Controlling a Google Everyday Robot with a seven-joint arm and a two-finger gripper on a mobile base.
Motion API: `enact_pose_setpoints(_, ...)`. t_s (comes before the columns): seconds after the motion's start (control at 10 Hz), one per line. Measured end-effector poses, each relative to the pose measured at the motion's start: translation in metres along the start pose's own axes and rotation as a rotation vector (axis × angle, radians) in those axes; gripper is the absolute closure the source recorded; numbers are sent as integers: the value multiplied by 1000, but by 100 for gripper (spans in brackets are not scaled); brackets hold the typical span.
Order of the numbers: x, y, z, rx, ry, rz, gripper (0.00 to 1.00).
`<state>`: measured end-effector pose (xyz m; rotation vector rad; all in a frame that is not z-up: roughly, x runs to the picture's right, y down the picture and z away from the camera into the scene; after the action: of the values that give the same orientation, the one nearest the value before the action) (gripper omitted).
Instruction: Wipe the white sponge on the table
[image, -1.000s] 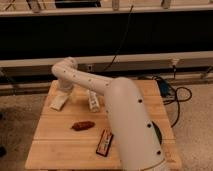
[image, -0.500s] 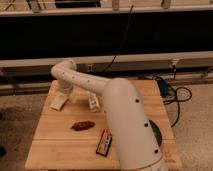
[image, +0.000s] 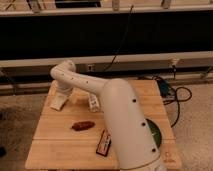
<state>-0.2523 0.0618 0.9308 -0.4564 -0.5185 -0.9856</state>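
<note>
- The gripper (image: 61, 98) sits at the back-left of the table (image: 60, 132); its fingers are too indistinct to read, so its state cannot be determined.
- The white sponge (image: 58, 104) lies flat under the gripper, near the left edge; contact is unclear.
- The smooth white arm (image: 125, 120) hides the table's middle-right.
- The tabletop is pale slatted wood.
- A white bottle (image: 93, 102) stands behind the arm.
- A brown oblong item (image: 82, 125) and a dark flat packet (image: 104, 143) lie in front.

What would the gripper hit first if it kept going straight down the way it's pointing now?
Most likely the white sponge. The gripper points down at the table's far left corner, right over the sponge. Whether they already touch is unclear.
</note>
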Motion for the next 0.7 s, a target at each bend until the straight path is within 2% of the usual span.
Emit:
enact_pose_setpoints(0.3,0,1,3,-11,6,-11,20)
enact_pose_setpoints(0.4,0,1,5,-14,7,-16,23)
enact_pose_setpoints(0.7,-4,3,7,-23,14,-27,51)
